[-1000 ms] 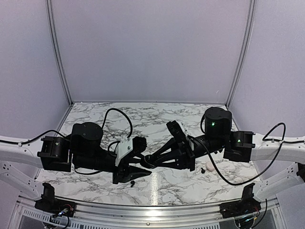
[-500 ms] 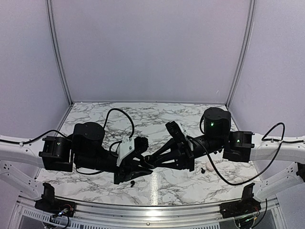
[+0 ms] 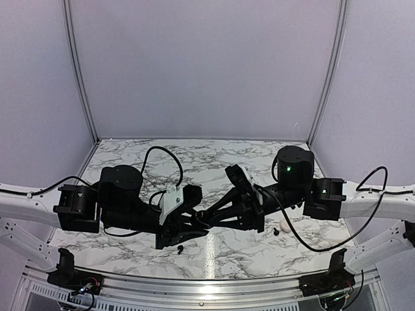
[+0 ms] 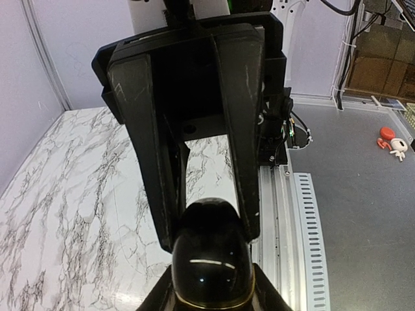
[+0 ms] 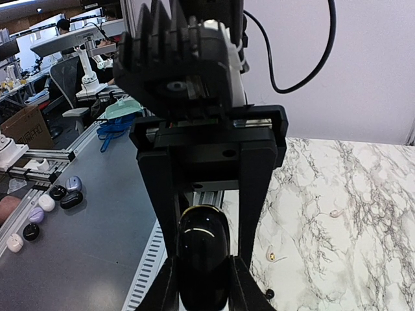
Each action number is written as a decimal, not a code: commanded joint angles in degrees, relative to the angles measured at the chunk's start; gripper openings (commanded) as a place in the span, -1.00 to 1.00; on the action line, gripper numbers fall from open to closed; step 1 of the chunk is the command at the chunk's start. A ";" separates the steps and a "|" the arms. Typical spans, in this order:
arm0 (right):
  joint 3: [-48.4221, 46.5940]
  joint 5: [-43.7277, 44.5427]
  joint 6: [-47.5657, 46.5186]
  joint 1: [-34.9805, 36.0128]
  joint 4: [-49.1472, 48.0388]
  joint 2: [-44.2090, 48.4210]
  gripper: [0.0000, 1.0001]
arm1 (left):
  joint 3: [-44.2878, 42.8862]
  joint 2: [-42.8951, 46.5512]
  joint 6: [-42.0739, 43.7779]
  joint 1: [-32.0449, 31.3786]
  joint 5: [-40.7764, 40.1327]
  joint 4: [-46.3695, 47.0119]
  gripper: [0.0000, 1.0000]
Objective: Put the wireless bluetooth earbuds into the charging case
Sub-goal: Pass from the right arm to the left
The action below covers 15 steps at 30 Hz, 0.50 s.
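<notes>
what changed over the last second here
The left fingers closed partway around the black glossy object, but only the right arm grips it now. The right fingers stayed shut on it, and the loose black earbud did not move.

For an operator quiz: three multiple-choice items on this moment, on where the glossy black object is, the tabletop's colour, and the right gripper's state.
1. Where is the glossy black object? A) lying by the back wall B) between both grippers' fingers C) on the floor
2. The table is A) white marble, dark-veined B) plain green C) wood
3. The right gripper is A) wide open, empty B) out of view C) shut on the glossy black object
Key: 1 B, the left gripper and the right gripper flank it in both wrist views; 2 A, the veins show; 3 C, its fingers press the object's sides.
</notes>
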<state>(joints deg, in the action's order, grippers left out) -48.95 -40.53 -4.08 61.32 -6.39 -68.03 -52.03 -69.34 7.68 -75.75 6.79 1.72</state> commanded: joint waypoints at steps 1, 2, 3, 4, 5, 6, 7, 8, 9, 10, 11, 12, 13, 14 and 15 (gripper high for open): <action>-0.80 0.20 0.04 -0.24 -0.69 -0.35 -0.95 | -1.23 0.90 0.33 0.16 -0.72 2.74 -0.28; -0.86 0.19 0.03 -0.24 -0.62 -0.35 -0.95 | -1.15 1.02 0.32 0.16 -0.61 2.80 -0.28; -0.90 0.19 0.03 -0.24 -0.57 -0.43 -0.95 | -1.10 1.05 0.44 0.16 -0.41 2.77 -0.29; -0.96 0.26 0.03 -0.26 -0.55 -0.41 -0.95 | -1.08 1.07 0.48 0.16 -0.24 2.81 -0.31; -1.02 0.28 0.03 -0.24 -0.55 -0.51 -0.95 | -0.99 1.06 0.57 0.16 -0.05 2.79 -0.34; -1.06 0.28 0.03 -0.24 -0.53 -0.64 -0.95 | -0.93 1.11 0.65 0.16 0.14 2.83 -0.39; -1.06 0.20 0.03 -0.24 -0.54 -0.67 -0.95 | -0.89 1.21 0.67 0.16 0.23 2.84 -0.42; -1.06 0.19 -0.03 -0.24 -0.47 -0.77 -0.95 | -0.88 1.10 0.75 0.16 0.36 2.80 -0.48; -1.08 0.26 -0.05 -0.24 -0.46 -0.72 -0.95 | -0.88 1.11 0.78 0.16 0.52 2.70 -0.53; -1.06 0.31 -0.05 -0.24 -0.52 -0.70 -0.95 | -0.81 1.12 0.83 0.16 0.63 2.71 -0.57; -1.06 0.33 0.07 -0.24 -0.54 -0.61 -0.94 | -0.73 1.19 0.89 0.17 0.71 2.71 -0.62; -1.06 0.55 0.30 -0.24 -0.55 -0.54 -0.91 | -0.59 1.21 0.92 0.16 0.69 2.75 -0.67; -1.14 0.73 0.50 -0.24 -0.70 -0.53 -0.88 | -0.41 1.30 1.01 0.19 0.81 2.81 -0.71; -1.17 1.03 0.67 -0.24 -0.75 -0.44 -0.83 | -0.22 1.38 1.10 0.16 0.94 2.89 -0.75; -1.15 1.37 0.86 -0.30 -0.87 -0.36 -0.75 | -0.05 1.46 1.11 0.16 1.02 2.98 -0.79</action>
<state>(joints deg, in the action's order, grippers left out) -48.95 -40.45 -4.05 61.32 -6.46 -68.25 -52.01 -69.30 8.19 -75.70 7.01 2.55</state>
